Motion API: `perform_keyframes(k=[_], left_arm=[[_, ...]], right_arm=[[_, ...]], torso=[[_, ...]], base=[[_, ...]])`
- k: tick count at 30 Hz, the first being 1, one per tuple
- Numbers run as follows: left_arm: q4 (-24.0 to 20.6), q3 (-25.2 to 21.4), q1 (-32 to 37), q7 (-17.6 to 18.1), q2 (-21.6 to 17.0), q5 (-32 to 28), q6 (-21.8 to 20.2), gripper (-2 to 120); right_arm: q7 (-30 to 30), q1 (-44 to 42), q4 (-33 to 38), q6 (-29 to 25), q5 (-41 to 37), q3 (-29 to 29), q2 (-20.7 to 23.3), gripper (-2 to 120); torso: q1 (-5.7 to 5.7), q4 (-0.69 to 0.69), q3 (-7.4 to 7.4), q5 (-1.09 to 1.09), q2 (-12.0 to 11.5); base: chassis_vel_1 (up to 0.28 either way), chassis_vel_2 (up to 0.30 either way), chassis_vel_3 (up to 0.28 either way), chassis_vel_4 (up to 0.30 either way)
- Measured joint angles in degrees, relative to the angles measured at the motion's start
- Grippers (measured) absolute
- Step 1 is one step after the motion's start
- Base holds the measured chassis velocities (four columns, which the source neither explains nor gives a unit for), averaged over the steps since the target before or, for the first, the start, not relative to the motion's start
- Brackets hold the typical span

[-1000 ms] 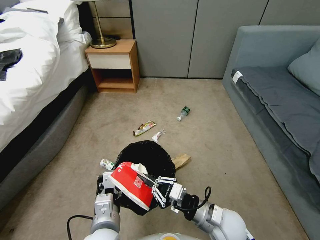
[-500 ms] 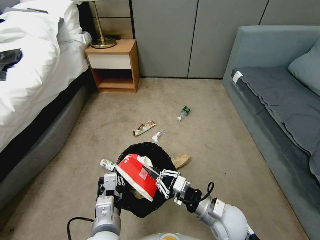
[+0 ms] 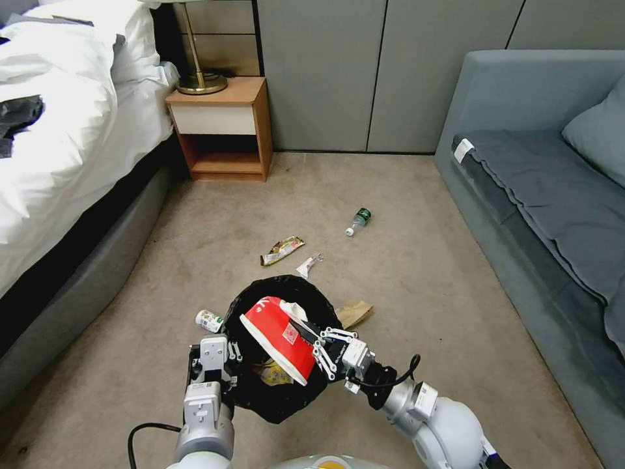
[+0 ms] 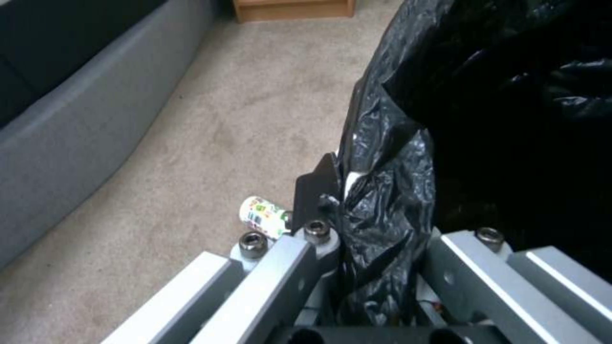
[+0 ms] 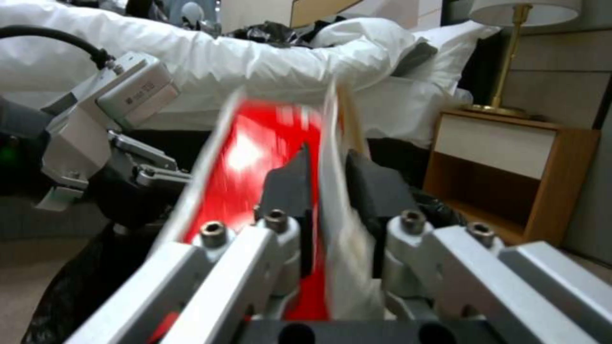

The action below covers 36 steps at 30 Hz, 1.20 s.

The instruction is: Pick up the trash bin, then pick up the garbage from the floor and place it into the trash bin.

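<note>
Trash bin (image 3: 286, 391), black liner over rim, held off the carpet (image 3: 416, 273) in front of robot, mouth tilted up toward head cam. L arm reaches fwd from lower left of head view, wrist roughly level; left gripper (image 3: 221, 366) clamped narrow on bin's near-left rim, liner (image 4: 382, 200) bunched betw. the jaws in left wrist view. R arm comes in from lower right, elbow bent, forearm angled up-left; right gripper (image 3: 323, 350) sits over bin's right rim, jaws nearly closed, pinching the white edge of a red-white carton (image 3: 280, 337). In right wrist view the carton (image 5: 267, 157) stands edge-on betw. the dark pads.

Vs. 1.0 s ago: carton and R gripper have shifted away from robot and toward bin centre; carton now lies over the open mouth rather than covering the near rim. Yellow wrapper (image 3: 272, 374) inside bin now exposed below carton. L gripper and bin approx. unchanged; floor litter unchanged.

Remaining garbage on carpet:
- small can-like container (image 3: 209, 320), just left of bin; also seen in left wrist view (image 4: 263, 217)
- brown paper bag (image 3: 355, 312), just right of bin, partly hidden by it
- snack wrapper (image 3: 282, 250) and small white wrapper (image 3: 308, 265), beyond bin
- plastic bottle (image 3: 358, 221), farther out, toward sofa (image 3: 521, 195)

Bed (image 3: 58, 163) along left side; nightstand (image 3: 221, 127) at far wall.
</note>
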<state>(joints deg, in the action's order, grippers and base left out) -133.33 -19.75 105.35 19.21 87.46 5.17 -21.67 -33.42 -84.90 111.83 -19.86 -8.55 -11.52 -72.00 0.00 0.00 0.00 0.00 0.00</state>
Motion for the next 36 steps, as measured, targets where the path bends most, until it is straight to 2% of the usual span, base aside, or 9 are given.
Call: perform_keyframes(k=[11,12,16,23,25,28,29,32,36], left_arm=[[-0.04,0.1,-0.23,-0.1,0.07,-0.08,-0.09,3],[-0.04,0.1,-0.23,-0.1,0.07,-0.08,-0.09,3],[0.07,0.12,-0.15,-0.1,0.01,-0.11,-0.1,3],[0.22,0.19,-0.18,-0.1,0.01,-0.05,-0.1,3],[0.26,0.23,-0.18,-0.1,0.02,-0.02,-0.1,3],[0.39,0.27,-0.06,-0.1,0.03,0.13,-0.07,3],[0.39,0.27,-0.06,-0.1,0.03,0.13,-0.07,3],[0.44,0.18,-0.06,-0.1,-0.06,0.12,-0.06,3],[0.44,-0.12,-0.14,-0.1,-0.25,-0.12,-0.06,3]], right_arm=[[0.53,-0.24,-0.06,0.04,0.23,-0.05,0.12,58],[0.53,-0.24,-0.06,0.04,0.23,-0.05,0.12,58],[0.97,-0.37,-0.06,0.01,0.45,-0.01,-0.04,77],[1.77,-0.53,1.06,-0.19,0.74,-0.05,-0.06,100],[2.73,-0.59,1.72,-0.33,0.87,-0.05,-0.12,102],[8.04,-1.07,5.14,-1.03,1.15,0.02,-0.67,111],[8.04,-1.07,5.14,-1.03,1.15,0.02,-0.67,111],[15.63,-2.48,11.34,-1.9,0.96,-0.73,-1.69,114],[20.3,-3.67,15.97,-1.93,0.4,-2.68,-2.27,114]], torso=[[0.0,0.0,0.0,0.0,0.0],[0.0,0.0,0.0,0.0,0.0],[0.0,0.0,0.0,0.0,0.0],[0.0,0.0,0.0,0.0,0.0],[0.0,0.0,0.0,0.0,0.0],[0.0,0.0,0.0,0.0,0.0],[0.0,0.0,0.0,0.0,0.0],[0.0,0.0,0.0,0.0,0.0],[0.0,0.0,0.0,0.0,0.0]], base=[[0.0,0.0,0.0,0.0],[0.0,0.0,0.0,0.0],[0.0,0.0,0.0,0.0],[0.0,0.0,0.0,0.0],[0.0,0.0,0.0,0.0],[0.0,0.0,0.0,0.0],[0.0,0.0,0.0,0.0],[0.0,0.0,0.0,0.0],[0.0,0.0,0.0,0.0]])
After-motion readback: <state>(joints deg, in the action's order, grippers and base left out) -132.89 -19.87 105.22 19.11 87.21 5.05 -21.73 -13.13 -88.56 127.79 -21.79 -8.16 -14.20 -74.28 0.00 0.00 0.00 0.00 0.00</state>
